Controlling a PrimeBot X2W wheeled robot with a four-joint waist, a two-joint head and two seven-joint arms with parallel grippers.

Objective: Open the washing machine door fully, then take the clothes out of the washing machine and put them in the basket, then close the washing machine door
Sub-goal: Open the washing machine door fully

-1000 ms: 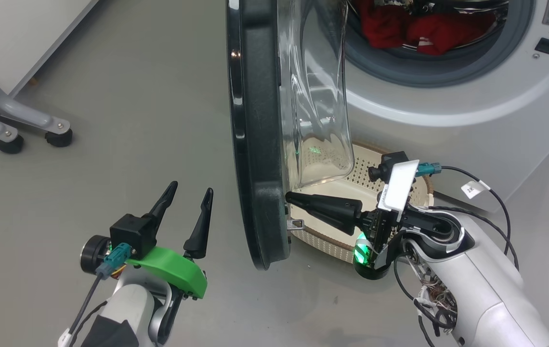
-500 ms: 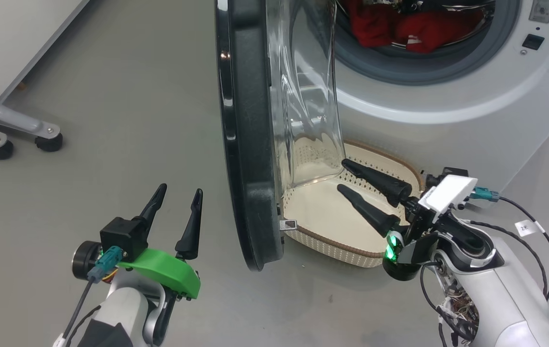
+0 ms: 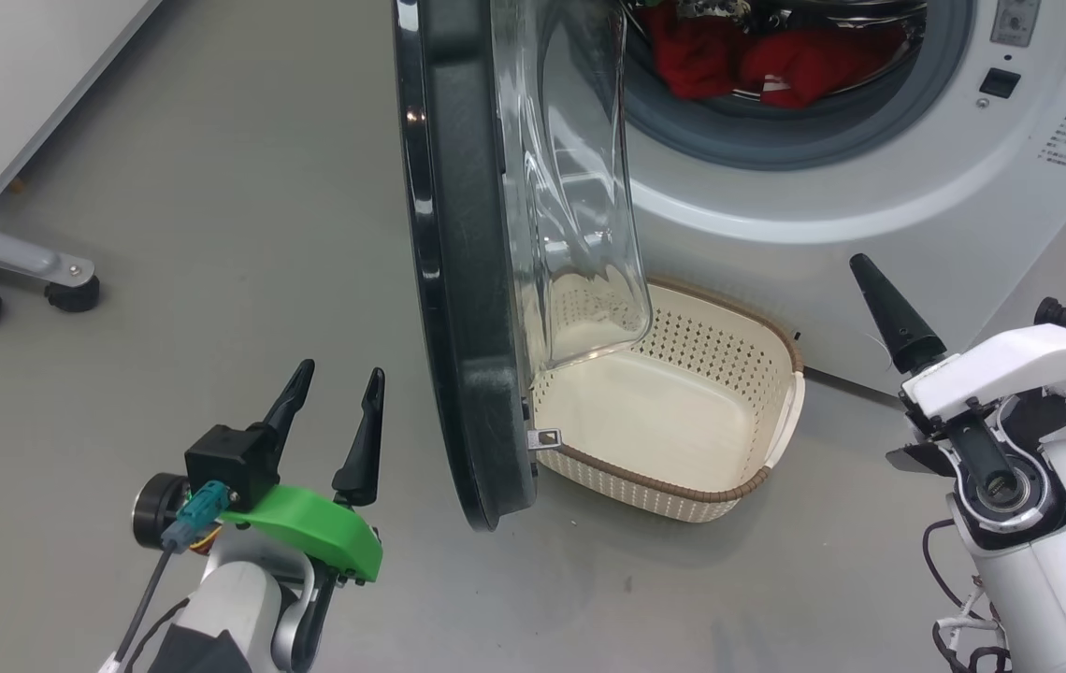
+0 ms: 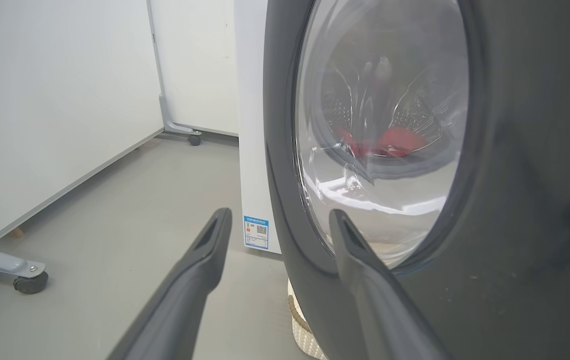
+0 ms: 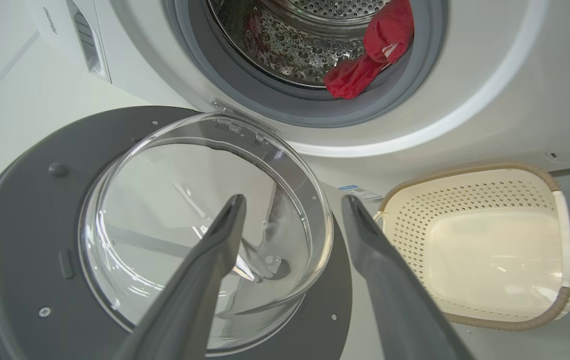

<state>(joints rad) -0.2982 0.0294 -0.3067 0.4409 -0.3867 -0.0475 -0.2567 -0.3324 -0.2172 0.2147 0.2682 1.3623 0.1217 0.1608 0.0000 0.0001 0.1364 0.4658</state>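
Two grippers, both released and holding nothing. Head view: the left gripper (image 3: pixel 342 369) hovers at 7 o'clock over the grey floor (image 3: pixel 215 187), fingers spread and pointing toward 12 o'clock, just beside the outer face of the washing machine door (image 3: pixel 458 280). The door stands swung out edge-on, running from 12 o'clock down to 6 o'clock, with its clear bowl window bulging toward the washing machine (image 3: pixel 870 187) at 1 to 2 o'clock. The clothes (image 3: pixel 776 61) lie inside the drum mouth at 1 o'clock. The basket (image 3: pixel 673 481) sits on the floor at 4 o'clock, close before the machine front, its near-left corner beneath the door's lower rim. Right wrist view: the right gripper (image 5: pixel 294 197) has its fingers parted, aimed at the door's inner window, apart from it. A grey castered leg (image 3: pixel 19 271) lies at 9 o'clock.
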